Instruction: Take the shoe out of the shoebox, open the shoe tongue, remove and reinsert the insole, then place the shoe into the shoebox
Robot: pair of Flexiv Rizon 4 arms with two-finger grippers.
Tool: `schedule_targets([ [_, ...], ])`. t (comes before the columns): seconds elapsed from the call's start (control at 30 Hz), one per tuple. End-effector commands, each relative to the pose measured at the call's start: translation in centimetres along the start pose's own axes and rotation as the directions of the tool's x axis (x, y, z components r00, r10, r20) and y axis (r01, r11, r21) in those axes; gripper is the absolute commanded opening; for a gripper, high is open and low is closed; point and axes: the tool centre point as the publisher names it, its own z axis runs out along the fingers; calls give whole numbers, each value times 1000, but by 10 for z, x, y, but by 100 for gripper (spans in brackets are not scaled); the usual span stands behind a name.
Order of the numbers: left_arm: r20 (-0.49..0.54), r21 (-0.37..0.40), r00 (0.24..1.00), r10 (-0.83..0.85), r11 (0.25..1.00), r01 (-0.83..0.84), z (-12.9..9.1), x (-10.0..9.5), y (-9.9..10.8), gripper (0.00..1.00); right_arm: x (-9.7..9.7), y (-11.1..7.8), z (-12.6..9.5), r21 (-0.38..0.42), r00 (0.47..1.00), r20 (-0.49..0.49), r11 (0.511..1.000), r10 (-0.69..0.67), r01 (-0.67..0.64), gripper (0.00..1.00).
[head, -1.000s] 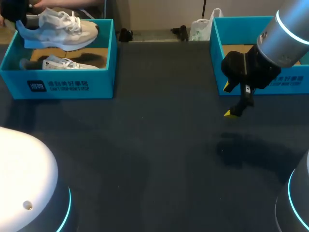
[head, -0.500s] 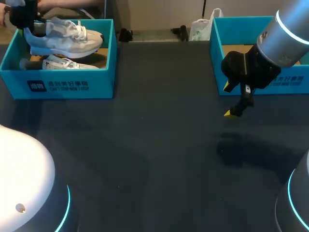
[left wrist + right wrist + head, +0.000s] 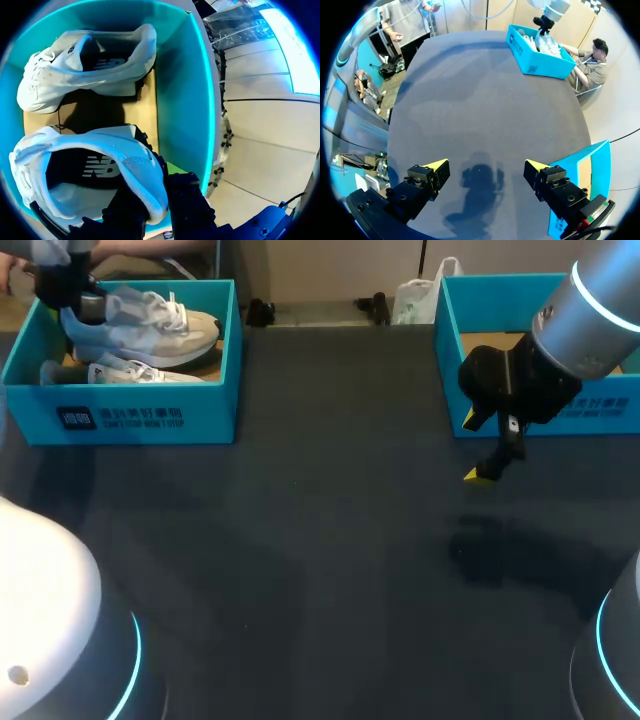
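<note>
The shoe (image 3: 145,325) is clamped at the heel by the left gripper (image 3: 155,202); since a second ago it has been lowered into the shoebox (image 3: 150,418), above a second shoe (image 3: 140,372); placement is judged nearly done; the right gripper (image 3: 487,172) is held wide open, empty.

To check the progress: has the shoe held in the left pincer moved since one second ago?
Yes. The held shoe has come down toward the left shoebox, and its toe is now nearer the box's right wall.

Black print on shoebox (image 3: 120,420) front, logo on insole (image 3: 75,172)
</note>
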Motion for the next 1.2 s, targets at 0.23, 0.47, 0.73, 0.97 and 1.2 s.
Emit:
schedule_targets([
  [0.23, 0, 34, 1000, 4, 999, -4, 21, -8, 11, 0, 0, 0, 1, 2, 1000, 1, 1000, 1, -1, 100],
  [0.47, -24, 47, 1000, -20, 999, 21, 29, -10, 13, 0, 0, 0, 1, 2, 1000, 1, 1000, 1, -1, 100],
  [0.73, -33, 60, 999, 0, 998, 2, 35, -14, 11, 0, 0, 0, 1, 2, 1000, 1, 1000, 1, -1, 100],
  [0.97, -42, 68, 999, 13, 998, -10, 41, -19, 11, 0, 0, 0, 1, 2, 1000, 1, 1000, 1, -1, 100],
  [1.2, -22, 68, 999, 27, 997, -26, 38, -14, 9, 71, 0, 0, 1, 2, 1000, 1, 1000, 1, -1, 100],
])
